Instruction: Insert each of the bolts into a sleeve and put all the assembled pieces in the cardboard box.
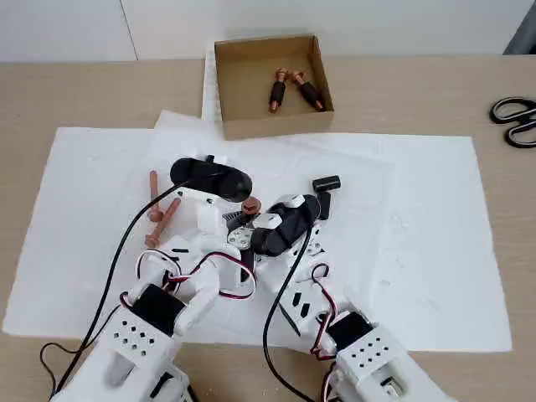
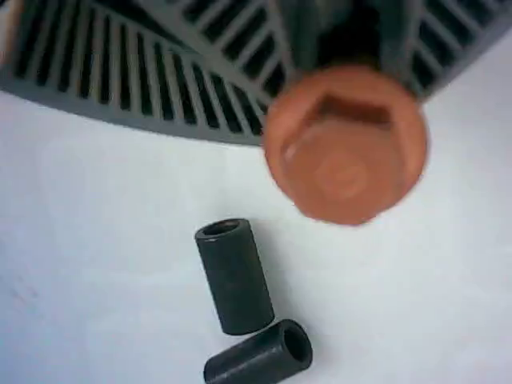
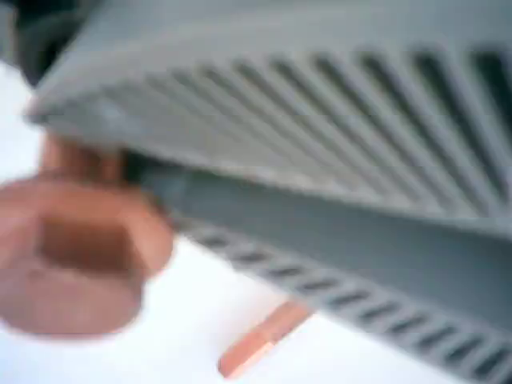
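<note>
1. The step in hand is joining a bolt to a sleeve. The cardboard box (image 1: 224, 99) at the far edge of the worktop (image 1: 75, 92) already holds two assembled pieces (image 1: 295, 89).
2. Your right claw (image 3: 140, 172) is closed on a bolt (image 2: 344, 144) in the middle of the worktop. The bolt's head sticks out clear of the ribbed jaw. Something dark sits behind the head, but it is too blurred to say whether that is a sleeve.
3. The left claw (image 1: 237, 219) sits just beside that bolt. Whether it is open or closed cannot be told.
4. Two bare sleeves (image 2: 234, 276) lie close together on the white sheet (image 1: 419, 251), towards the right edge from the claws. Two loose bolts (image 1: 159, 209) lie on the sheet towards the left edge.
5. If the held bolt is still bare, your next move needs a sleeve gripped firmly. Its bore must line up with the bolt's shank before you push.
6. If it is already sleeved, carry it to the far edge and let it go inside the box.
</note>
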Tool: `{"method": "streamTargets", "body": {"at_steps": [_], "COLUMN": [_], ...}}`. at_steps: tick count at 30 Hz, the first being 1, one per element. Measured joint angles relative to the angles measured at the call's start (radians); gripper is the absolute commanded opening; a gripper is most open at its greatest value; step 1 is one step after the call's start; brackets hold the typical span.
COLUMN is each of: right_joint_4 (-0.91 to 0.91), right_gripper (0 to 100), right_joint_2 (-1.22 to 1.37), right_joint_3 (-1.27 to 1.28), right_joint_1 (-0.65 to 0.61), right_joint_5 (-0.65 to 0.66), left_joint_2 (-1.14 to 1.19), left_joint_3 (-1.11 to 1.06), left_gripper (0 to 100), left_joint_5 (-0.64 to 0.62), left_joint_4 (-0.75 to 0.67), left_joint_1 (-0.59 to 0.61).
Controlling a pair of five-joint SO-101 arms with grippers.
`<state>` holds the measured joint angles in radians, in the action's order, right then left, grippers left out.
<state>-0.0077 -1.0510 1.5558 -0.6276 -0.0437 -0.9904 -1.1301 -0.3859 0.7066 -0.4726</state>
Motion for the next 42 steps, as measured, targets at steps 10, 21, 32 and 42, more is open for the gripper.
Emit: {"method": "streamTargets", "body": {"at_steps": [10, 21, 32, 42], "right_joint_4": [0.000, -0.002, 0.000, 0.000], "right_gripper": [0.4, 0.4, 0.4, 0.4], "right_joint_2": [0.000, 0.000, 0.002, 0.002], "right_joint_3": [0.000, 0.000, 0.002, 0.000], "right_joint_1": [0.003, 0.003, 0.002, 0.002], "right_joint_5": [-0.003, -0.003, 0.000, 0.000], "left_joint_2": [0.000, 0.000, -0.002, -0.002], "left_joint_3": [0.006, 0.109, 0.121, 0.121], "left_gripper": [17, 29, 29, 29], "left_joint_5": [0.009, 0.011, 0.011, 0.011], "left_joint_4": [0.012, 0.109, 0.121, 0.121], "left_joint_1": [0.000, 0.002, 0.092, 0.224]}}
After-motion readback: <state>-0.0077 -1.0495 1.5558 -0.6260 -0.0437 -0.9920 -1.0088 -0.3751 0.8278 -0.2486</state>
